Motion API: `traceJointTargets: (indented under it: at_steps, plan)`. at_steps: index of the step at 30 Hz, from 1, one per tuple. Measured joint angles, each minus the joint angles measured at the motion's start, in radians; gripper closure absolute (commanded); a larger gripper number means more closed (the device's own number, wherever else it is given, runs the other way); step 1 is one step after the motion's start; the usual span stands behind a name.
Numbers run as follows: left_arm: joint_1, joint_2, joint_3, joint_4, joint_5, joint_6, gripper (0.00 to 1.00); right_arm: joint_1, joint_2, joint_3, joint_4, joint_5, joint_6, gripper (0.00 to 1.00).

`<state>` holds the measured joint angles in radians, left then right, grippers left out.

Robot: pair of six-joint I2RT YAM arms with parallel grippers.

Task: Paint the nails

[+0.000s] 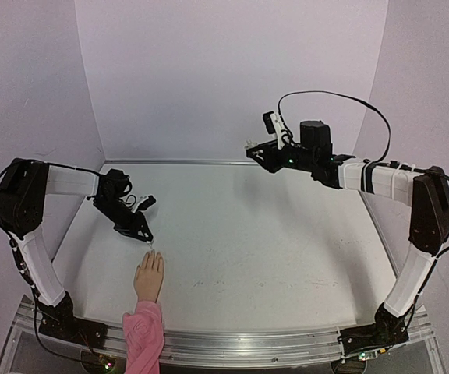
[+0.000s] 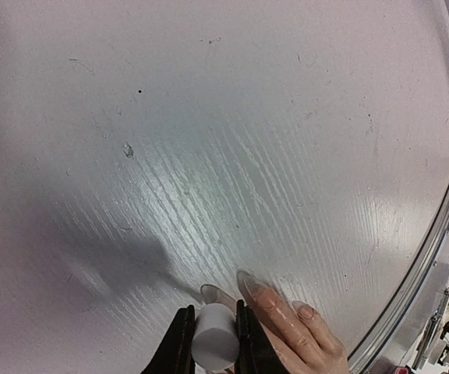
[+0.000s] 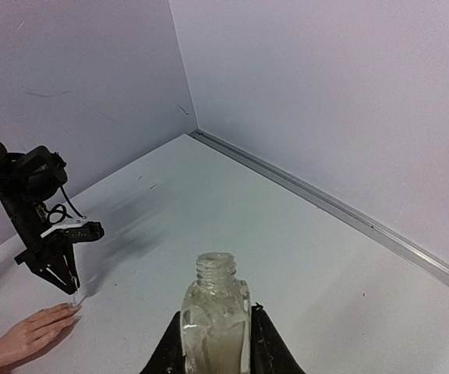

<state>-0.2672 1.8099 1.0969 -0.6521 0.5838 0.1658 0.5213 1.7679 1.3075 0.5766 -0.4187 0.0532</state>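
Note:
The flesh-coloured mannequin hand (image 1: 149,276) with a pink sleeve (image 1: 143,339) lies palm down at the near left, fingers pointing away. Its long clear nails (image 2: 249,282) show in the left wrist view. My left gripper (image 1: 143,234) is shut on a white cylindrical brush cap (image 2: 214,336) and points down just above the fingertips. The brush itself is hidden under the cap. My right gripper (image 1: 254,149) is raised at the back right, shut on an open clear glass bottle (image 3: 215,319) held upright.
The white table (image 1: 271,234) has a metal rail (image 1: 287,339) along its near edge and lilac walls on three sides. The left arm also shows in the right wrist view (image 3: 30,195), over the hand (image 3: 30,331).

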Motion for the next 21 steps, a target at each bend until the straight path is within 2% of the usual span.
traceJointTargets:
  at_steps: [21]
  plan:
    - [0.0, 0.026, 0.003, 0.016, 0.015, -0.001, 1.0, 0.0, 0.0, 0.0, 0.0, 0.0, 0.001, 1.0]
